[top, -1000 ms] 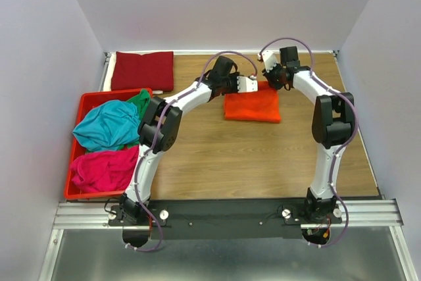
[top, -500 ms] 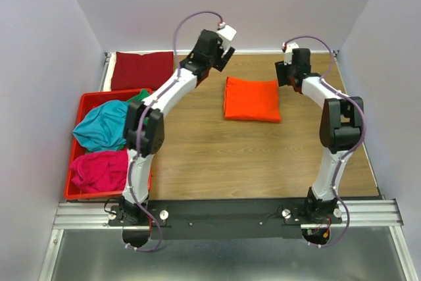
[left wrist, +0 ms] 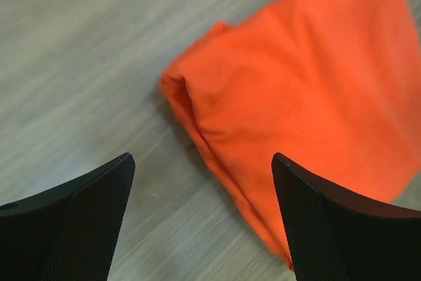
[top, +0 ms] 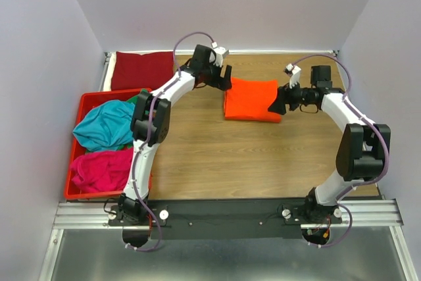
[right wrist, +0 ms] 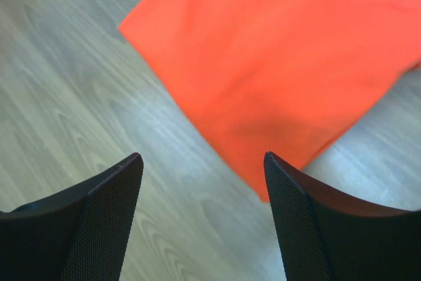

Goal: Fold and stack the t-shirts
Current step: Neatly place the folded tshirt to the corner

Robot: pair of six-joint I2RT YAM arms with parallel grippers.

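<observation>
From my station, the wooden counter [top: 217, 156] fills most of the overhead view. A red plastic crate [top: 84, 101] sits along its left edge. In the crate a crumpled teal t-shirt [top: 105, 126] lies toward the far end, with a bunched magenta t-shirt [top: 102, 169] at the near end. A bit of a green t-shirt [top: 140, 99] pokes out by the far right corner of the crate. Just beyond the crate, in the far left corner of the counter, a dark red t-shirt [top: 141, 70] lies folded flat. The bright orange t-shirt [top: 253, 100] is folded into a neat rectangle right of centre toward the far side, well apart from the dark red one. My two arms flank the orange one. The left fingers [left wrist: 72, 228] are spread wide and grip nothing, hanging over the cloth's edge by its far left corner. The thick folded edge shows between them in the wrist view. The right fingers [right wrist: 329, 228] are also spread wide with nothing in them, at the shirt's right edge, one corner of the cloth lying below them.
</observation>
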